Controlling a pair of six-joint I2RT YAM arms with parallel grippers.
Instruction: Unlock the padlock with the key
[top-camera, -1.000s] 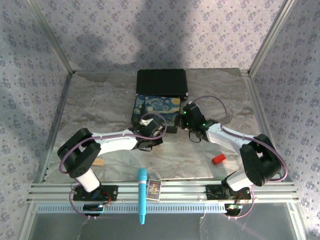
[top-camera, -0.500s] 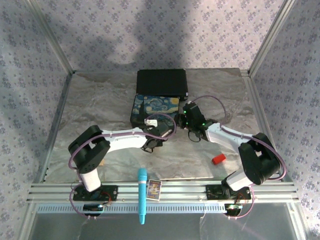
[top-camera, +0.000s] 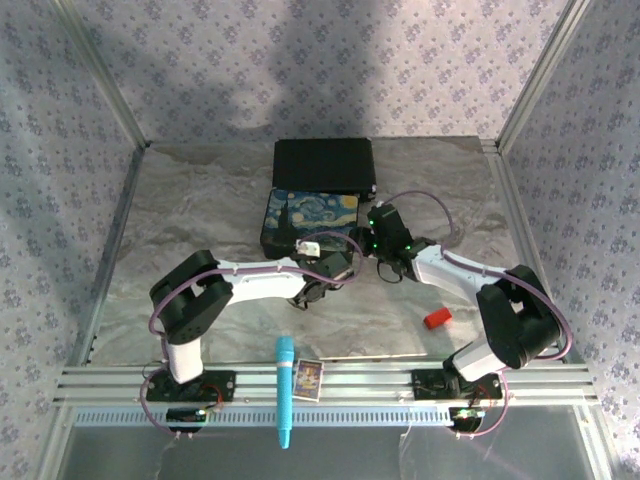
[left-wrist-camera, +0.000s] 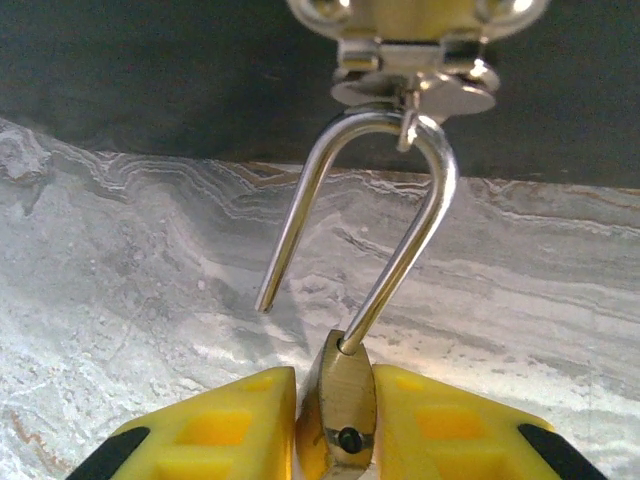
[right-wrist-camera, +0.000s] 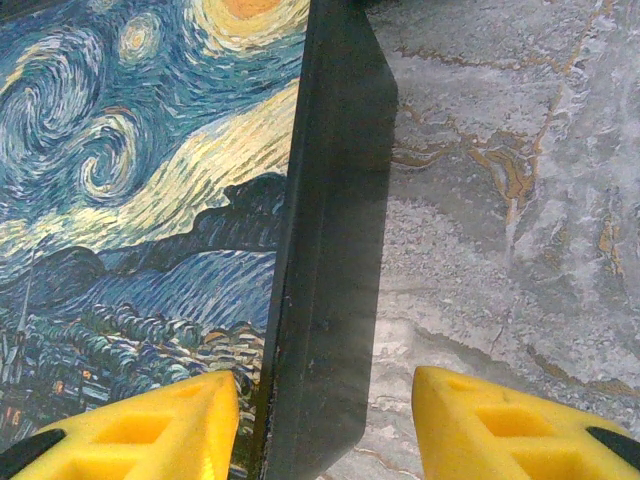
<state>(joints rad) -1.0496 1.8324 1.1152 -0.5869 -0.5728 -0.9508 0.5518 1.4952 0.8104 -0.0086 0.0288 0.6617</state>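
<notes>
Gripping padlock (left-wrist-camera: 338, 415) in left gripper (left-wrist-camera: 333, 388), swing open shackle (left-wrist-camera: 421, 230) off hasp (left-wrist-camera: 415, 75) ahead; brace box (right-wrist-camera: 150, 200) with half-open right gripper (right-wrist-camera: 322, 385).

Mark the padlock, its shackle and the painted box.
padlock (left-wrist-camera: 340, 395), left wrist view, brass body.
shackle (left-wrist-camera: 400, 258), left wrist view, right leg.
painted box (right-wrist-camera: 130, 180), right wrist view, painted top.

The left arm (top-camera: 250, 275) rises from its base at 7 o'clock, elbow bent high. Its forearm stretches toward 3 o'clock and brings the left gripper (top-camera: 345, 262) near the middle of the bench. Its jaws are clamped on the padlock (left-wrist-camera: 338, 395), a yellow finger (left-wrist-camera: 225, 425) pressing each side. The right arm (top-camera: 455, 272) reaches from 5 o'clock toward 10 o'clock. The right gripper (top-camera: 370, 222) has its jaws parted, fingers (right-wrist-camera: 500, 420) well apart.
</notes>
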